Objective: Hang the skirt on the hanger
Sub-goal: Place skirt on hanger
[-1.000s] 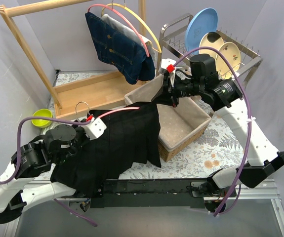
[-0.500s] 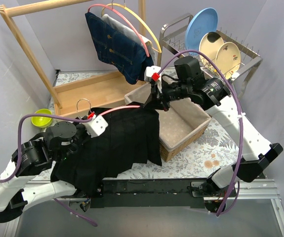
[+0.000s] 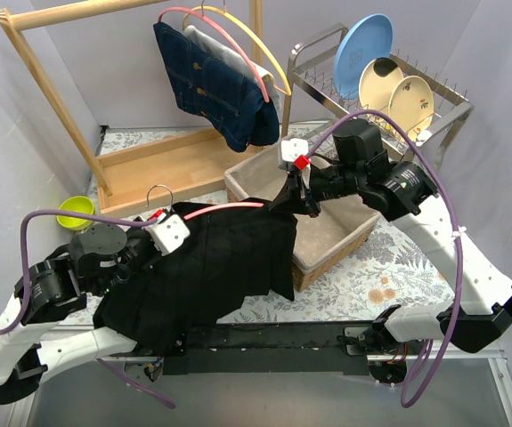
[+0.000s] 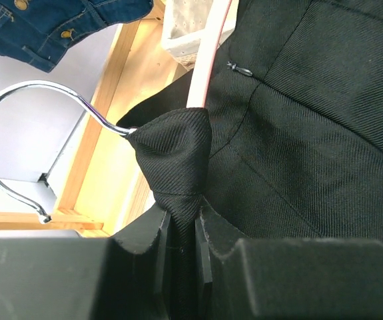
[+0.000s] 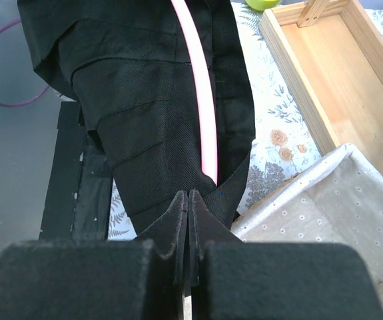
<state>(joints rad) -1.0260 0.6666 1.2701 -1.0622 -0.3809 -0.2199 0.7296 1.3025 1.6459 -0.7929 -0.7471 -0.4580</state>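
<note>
**Threading the skirt onto the hanger: well under way, not finished**

Most of the black skirt hangs in the air between my pincers, to the left of the basket. Its upper corner is drawn up to the basket's left rim. The pink hanger runs along the skirt's top edge, from the metal hook well left of the basket to a tip just beside that rim.

My left pincer is nearly closed, pinching a bunched fold of the black cloth right at the foot of the hook. My right pincer is closed tight at the basket end, its tips nipping the skirt's edge where the pink bar comes to meet them. Whether the hanger's tip is caught between those tips as well, I cannot tell.

By my reckoning the main work is done in part. Cloth and hanger are together, and one shoulder of the hanger lies along the waist with cloth on both sides of it. The other shoulder, on the side away from the basket, is hidden under cloth, so I cannot say whether it sits inside the waistband.

What I judge is left:
- seat the waist squarely over both shoulders
- let go at both ends without dragging the cloth off
- check that the skirt hangs from the hanger alone
</note>
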